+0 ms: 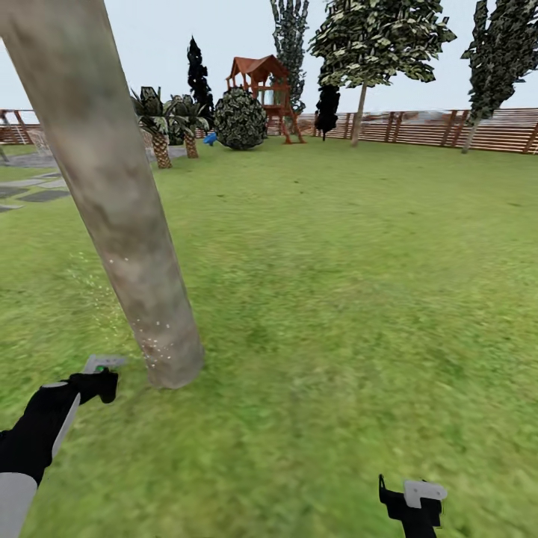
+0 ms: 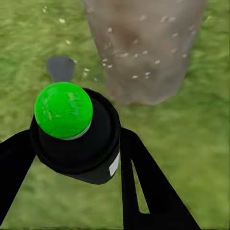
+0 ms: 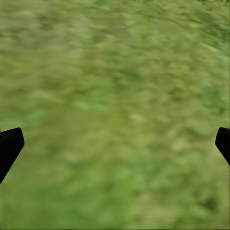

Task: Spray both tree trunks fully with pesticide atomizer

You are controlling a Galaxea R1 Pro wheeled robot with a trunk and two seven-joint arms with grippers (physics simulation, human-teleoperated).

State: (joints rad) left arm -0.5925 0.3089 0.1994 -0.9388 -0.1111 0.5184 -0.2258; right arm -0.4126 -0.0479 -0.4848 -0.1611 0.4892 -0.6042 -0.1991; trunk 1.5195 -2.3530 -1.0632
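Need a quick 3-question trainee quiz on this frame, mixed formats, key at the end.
1. True or false: the left gripper is shut on the pesticide atomizer.
2. The white droplets speckle: A) the tree trunk B) the play tower C) the fence
3. Fill in: the right gripper is ____ over the lawn.

Key: 1 true; 2 A; 3 open.
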